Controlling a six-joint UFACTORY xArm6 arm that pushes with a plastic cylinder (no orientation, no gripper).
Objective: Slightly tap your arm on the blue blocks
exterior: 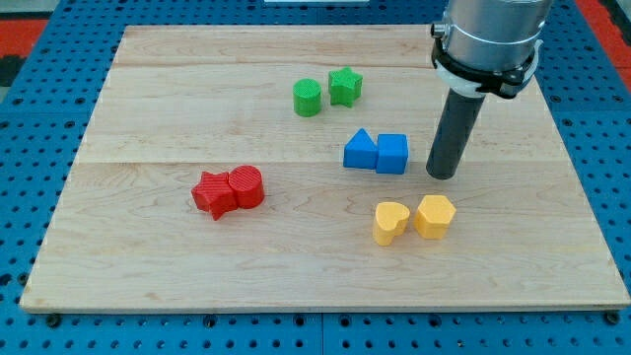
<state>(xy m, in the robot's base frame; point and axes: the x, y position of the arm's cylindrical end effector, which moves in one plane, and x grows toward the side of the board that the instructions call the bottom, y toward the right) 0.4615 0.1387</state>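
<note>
Arm enters from the far right of the scene: a grey metal collar with a black clamp ring, below it the straight dark rod standing nearly upright. My tip [444,175] sits on the pale wooden worktop [148,247], just right of the blue blocks with a narrow strip of bare wood between; not touching. The end effector is a plain rod with nothing to spread or pinch, and it holds nothing.

Task items, right of centre: blue triangular plastic block [360,151] on the left and blue cube-shaped plastic block [391,153] on the right, touching side by side. Both look matte, with fine ridged faces.

Other blocks, same ridged plastic look:
- Green cylinder block [308,98] and green star-shaped block [345,86], farther back than the blue pair, side by side, with a small gap between them.
- Red star-like block [212,193] and red cylinder block [245,186], left of centre, pressed together.
- Yellow heart-shaped block [390,222] and yellow hexagonal block [435,216], nearer than the blue pair and nearer than my tip, close beside each other; I cannot tell whether they touch.

Worktop is light wood planks with visible grain and seams running left to right. It rests on a blue perforated base [39,89] that shows on all sides.
</note>
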